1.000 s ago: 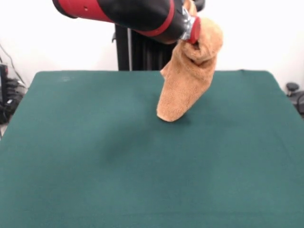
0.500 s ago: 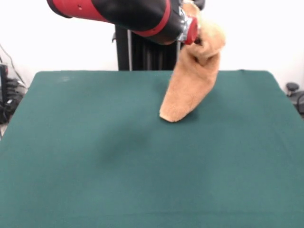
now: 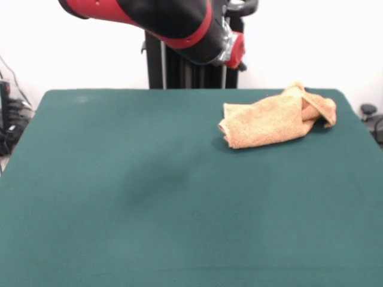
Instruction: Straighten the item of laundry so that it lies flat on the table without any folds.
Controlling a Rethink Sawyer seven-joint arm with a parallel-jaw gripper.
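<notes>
Towel [image 3: 276, 118] lies folded on table [image 3: 149, 197]; hand [image 3: 234, 49] apart, grip unclear.

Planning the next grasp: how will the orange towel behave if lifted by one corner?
The towel lies rumpled and folded over itself, so it is probably floppy and would hang and drape. Its fluffy terry surface likely grips the table rather than sliding. It seems light for its bulk.

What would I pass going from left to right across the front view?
Cables and gear past the table's edge → bare green table → red and black arm → rumpled orange-tan towel → dark object.
</notes>
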